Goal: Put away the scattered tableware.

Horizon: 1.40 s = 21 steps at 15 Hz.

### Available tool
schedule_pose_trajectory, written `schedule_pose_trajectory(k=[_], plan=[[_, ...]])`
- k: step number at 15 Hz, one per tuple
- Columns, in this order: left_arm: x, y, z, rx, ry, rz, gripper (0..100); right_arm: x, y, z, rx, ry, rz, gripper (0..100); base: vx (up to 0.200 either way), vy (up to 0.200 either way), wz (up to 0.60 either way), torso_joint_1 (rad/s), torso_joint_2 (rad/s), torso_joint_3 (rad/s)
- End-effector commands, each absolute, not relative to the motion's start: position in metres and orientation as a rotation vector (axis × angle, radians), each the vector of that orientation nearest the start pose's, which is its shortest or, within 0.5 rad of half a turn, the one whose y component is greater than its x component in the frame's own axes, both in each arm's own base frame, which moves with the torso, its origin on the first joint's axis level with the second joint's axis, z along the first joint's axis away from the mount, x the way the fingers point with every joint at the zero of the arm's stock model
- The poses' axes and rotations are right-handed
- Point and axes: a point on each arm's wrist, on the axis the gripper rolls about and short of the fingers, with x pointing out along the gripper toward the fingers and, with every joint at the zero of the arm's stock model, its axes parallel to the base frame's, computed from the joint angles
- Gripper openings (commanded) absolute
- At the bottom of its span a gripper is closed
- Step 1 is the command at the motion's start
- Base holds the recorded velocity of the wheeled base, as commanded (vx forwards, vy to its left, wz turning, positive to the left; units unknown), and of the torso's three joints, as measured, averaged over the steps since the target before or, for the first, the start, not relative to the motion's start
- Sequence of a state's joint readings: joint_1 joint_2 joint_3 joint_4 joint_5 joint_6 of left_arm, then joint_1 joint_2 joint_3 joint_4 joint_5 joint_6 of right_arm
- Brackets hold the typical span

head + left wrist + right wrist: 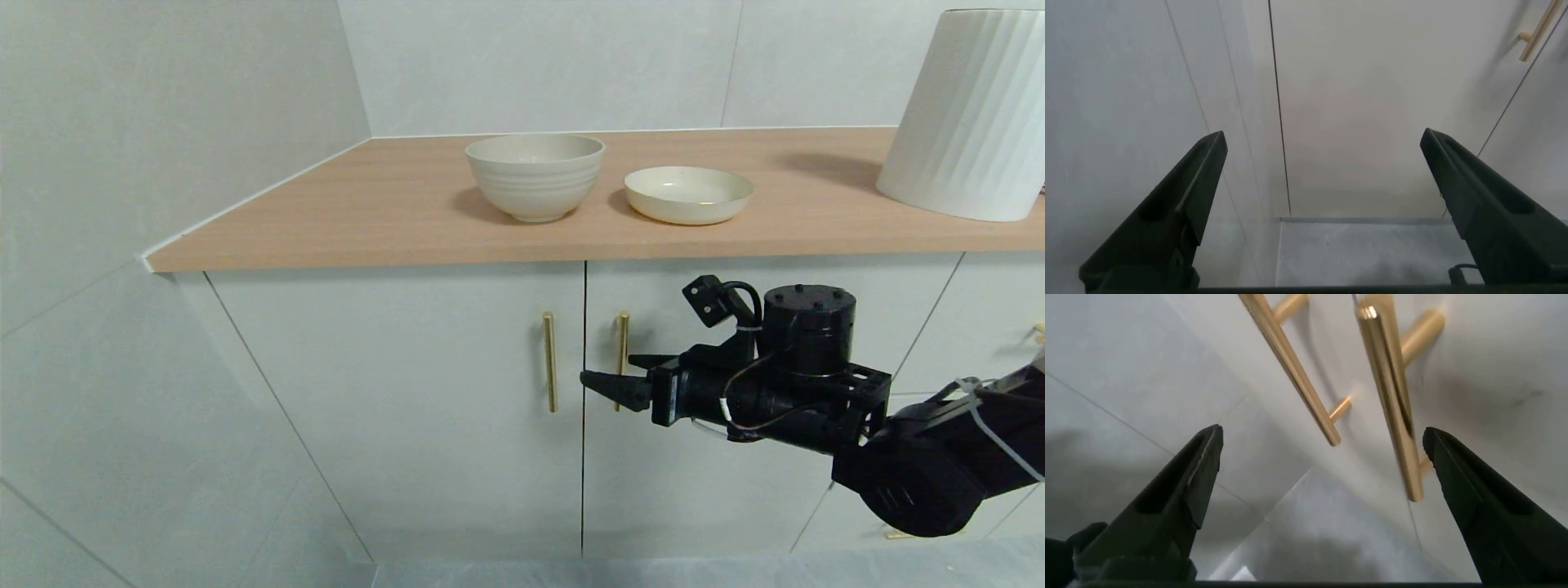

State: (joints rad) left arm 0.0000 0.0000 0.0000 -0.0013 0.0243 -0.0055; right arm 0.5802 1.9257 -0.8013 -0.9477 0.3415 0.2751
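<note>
A deep cream bowl (535, 175) and a shallow cream dish (688, 194) stand side by side on the wooden countertop (392, 220). Below it are two closed white cabinet doors with gold bar handles, left handle (550, 362) and right handle (623, 359). My right gripper (608, 369) is open and level with the handles, its fingers on either side of the right handle. The right wrist view shows the near handle (1392, 400) and the farther one (1290, 367) between the open right gripper (1321, 437). My left gripper (1323, 137) is open and holds nothing, facing a plain white panel.
A tall white ribbed cylinder (971, 114) stands on the counter at the right. Tiled walls close the left side and the back. A vertical seam (1280, 106) and another gold handle (1535, 33) appear in the left wrist view, with grey floor (1372, 253) below.
</note>
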Motion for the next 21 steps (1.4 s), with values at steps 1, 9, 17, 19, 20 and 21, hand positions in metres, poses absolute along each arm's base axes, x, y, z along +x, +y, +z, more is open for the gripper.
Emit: schedule_pose_trajectory(k=[1,9,17,19,20,21], plan=[[-0.023,0.001,0.076,-0.006,-0.002,0.025,100,0.290,0.201,0.126,0.237,0.338,0.887,100,0.000,0.000,0.00,0.000,0.00,0.000],[-0.023,0.001,0.076,-0.006,-0.002,0.025,100,0.297,0.206,0.124,0.273,0.312,0.885,100,0.000,0.000,0.00,0.000,0.00,0.000],[-0.023,0.001,0.076,-0.006,-0.002,0.025,100,0.289,0.214,0.129,0.354,0.306,0.921,100,0.000,0.000,0.00,0.000,0.00,0.000],[-0.023,0.001,0.076,-0.006,-0.002,0.025,100,0.288,0.215,0.130,0.358,0.307,0.925,100,0.000,0.000,0.00,0.000,0.00,0.000],[-0.023,0.001,0.076,-0.006,-0.002,0.025,100,0.287,0.215,0.130,0.363,0.308,0.926,100,0.000,0.000,0.00,0.000,0.00,0.000],[-0.023,0.001,0.076,-0.006,-0.002,0.025,100,0.283,0.215,0.133,0.373,0.312,0.935,100,0.000,0.000,0.00,0.000,0.00,0.000]])
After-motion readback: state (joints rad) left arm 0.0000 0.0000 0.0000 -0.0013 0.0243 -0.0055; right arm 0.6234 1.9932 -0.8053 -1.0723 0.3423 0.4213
